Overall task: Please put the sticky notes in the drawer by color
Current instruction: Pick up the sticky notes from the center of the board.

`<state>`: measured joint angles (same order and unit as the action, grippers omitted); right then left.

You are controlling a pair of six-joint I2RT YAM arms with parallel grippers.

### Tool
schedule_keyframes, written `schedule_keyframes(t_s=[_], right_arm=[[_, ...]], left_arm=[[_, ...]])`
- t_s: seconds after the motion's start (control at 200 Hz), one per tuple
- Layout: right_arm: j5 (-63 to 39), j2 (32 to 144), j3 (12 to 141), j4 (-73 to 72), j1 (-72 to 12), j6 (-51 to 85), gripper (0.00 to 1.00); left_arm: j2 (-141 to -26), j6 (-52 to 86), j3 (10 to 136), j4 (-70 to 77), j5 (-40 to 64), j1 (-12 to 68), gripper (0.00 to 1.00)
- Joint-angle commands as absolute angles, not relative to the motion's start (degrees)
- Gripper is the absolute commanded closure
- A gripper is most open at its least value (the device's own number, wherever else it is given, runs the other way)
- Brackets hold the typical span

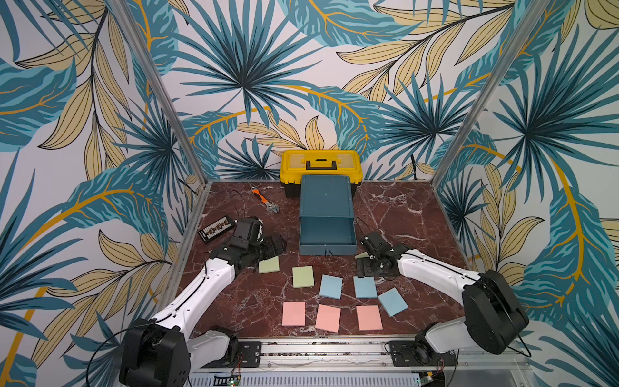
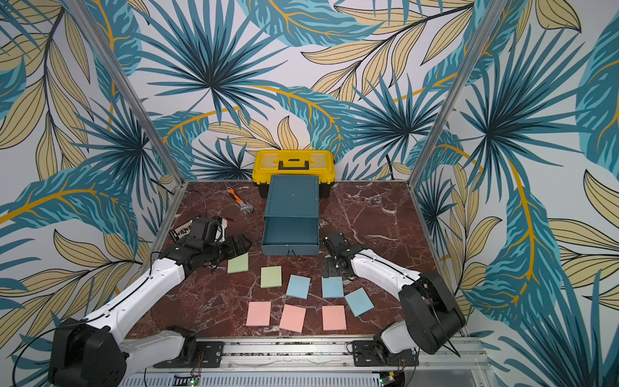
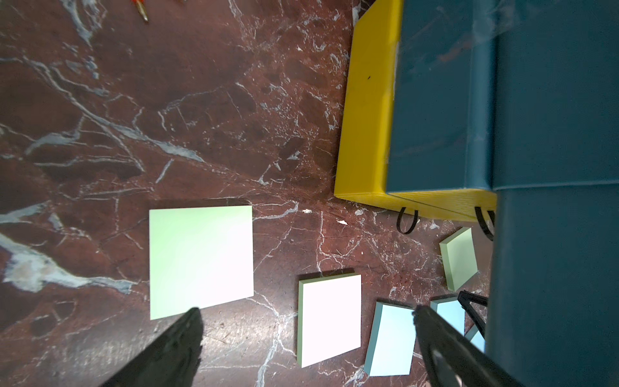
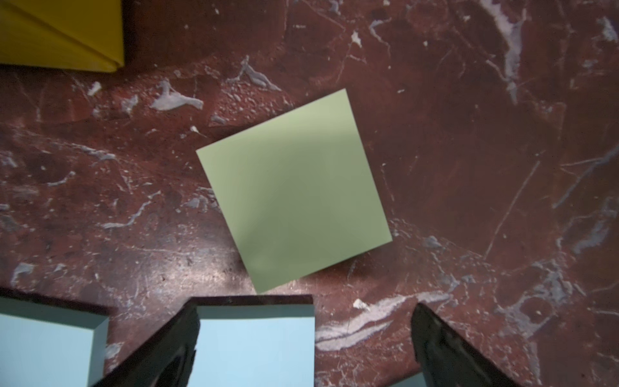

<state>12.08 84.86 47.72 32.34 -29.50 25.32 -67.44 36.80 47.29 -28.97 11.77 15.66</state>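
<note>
Nearest the front edge of the red stone table [image 1: 402, 214], three pink sticky notes [image 1: 328, 318] lie flat in a row. Just behind them lie three blue sticky notes [image 1: 331, 286], and the one on the right is turned a bit. Two green sticky notes [image 1: 303, 276] lie to the left of the blue ones, apart from each other. The third green note [image 4: 294, 191] lies crooked on the table by itself, near the front right corner of the drawer [image 1: 326, 197]. The right gripper [image 4: 304, 308] hangs low by that note with its two fingers spread wide, and it holds nothing. The left gripper [image 3: 307, 310] is on the other side, by the far left green note. It is spread wide too, with nothing in it. The drawer is a blue-green box between the two arms. Its top tray [image 1: 326, 249] is pulled out toward the notes. Two yellow drawers [image 3: 368, 134] sit under it and do not stick out as far. A black strip [image 1: 216, 228] lies by the left arm. An orange wrench [image 1: 264, 201] lies farther back, and a yellow toolbox [image 1: 320, 162] sits right behind the drawer, by the wall
</note>
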Motion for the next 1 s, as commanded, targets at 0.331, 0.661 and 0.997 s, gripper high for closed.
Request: schedule_keyframes(t_s=[0.331,0.661,0.997], right_arm=[[8.8,91.9,52.2,29.7,-25.1,20.0,0.02],[6.7,96.7,54.1,28.9,-23.9,18.9,0.03],[7.3,98.1,55.1,29.1,-22.7,19.1,0.07]], left_arm=[[-67.4,36.1,49.9,-31.2,10.2,15.3,0.00],[-68.6,36.0,50.8,-31.5,10.2,15.2,0.00],[-68.8,35.9,50.9,-31.6,10.0,15.3,0.00]])
